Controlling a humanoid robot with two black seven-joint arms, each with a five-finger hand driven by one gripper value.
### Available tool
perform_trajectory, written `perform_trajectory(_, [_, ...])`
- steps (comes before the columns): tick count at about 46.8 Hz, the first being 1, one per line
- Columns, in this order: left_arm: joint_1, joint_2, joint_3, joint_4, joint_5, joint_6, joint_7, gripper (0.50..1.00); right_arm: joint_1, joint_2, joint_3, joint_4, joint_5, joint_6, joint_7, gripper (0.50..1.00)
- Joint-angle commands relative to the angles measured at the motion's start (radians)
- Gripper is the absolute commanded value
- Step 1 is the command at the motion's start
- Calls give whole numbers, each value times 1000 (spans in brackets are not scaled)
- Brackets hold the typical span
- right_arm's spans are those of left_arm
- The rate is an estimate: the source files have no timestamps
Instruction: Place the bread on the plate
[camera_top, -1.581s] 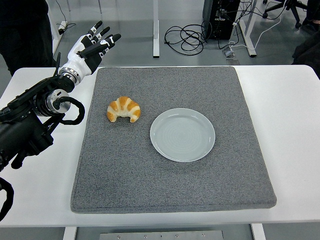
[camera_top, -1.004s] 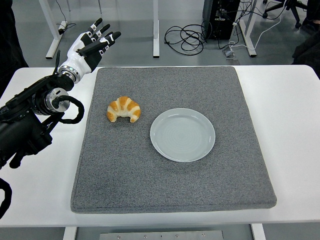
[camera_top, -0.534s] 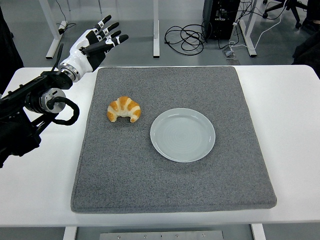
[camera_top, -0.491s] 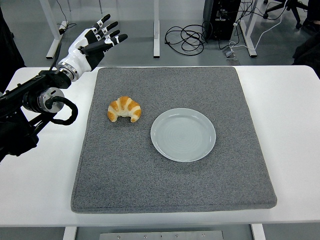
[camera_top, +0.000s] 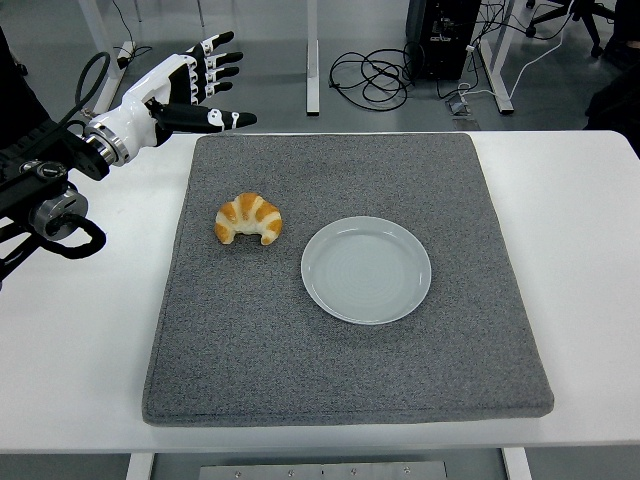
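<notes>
Right now, head view only: my left hand (camera_top: 185, 88) is up over the far-left corner of the grey mat (camera_top: 350, 370), fingers spread and extended, holding nothing. Forearm comes in from the left edge, wrist raised, palm roughly side-on, thumb pointing right across the mat's far edge. Right arm isn't in frame.

Croissant (camera_top: 248, 219) sits on the mat's left half, untouched, well short of my hand and nearer to me than it. Plate (camera_top: 366, 270) is empty, just right of the croissant, with a gap of mat between them. White tabletop (camera_top: 590, 260) under everything.

Risks as I judge them:
- Croissant is soft and flaky; closing too hard crushes it, too light and it slips on the lift.
- Curved shape means a descent off-centre could just push it along the mat.
- Plate is shallow and light; releasing low or dragging across the rim could shove it.

Step in hand: reach, not yet grasping.
</notes>
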Motion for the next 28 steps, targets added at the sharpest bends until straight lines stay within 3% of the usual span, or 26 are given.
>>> perform_trajectory(1, [-21,29,36,-24,42,3,0,975,0,0,0,0,0,0,0,1000])
perform_trajectory(21, [-31,133,135,-135,299,14,-9,972,0,0,0,0,0,0,0,1000])
perform_trajectory(28, [-39,135,192,-133,426,15,-8,974,0,0,0,0,0,0,0,1000])
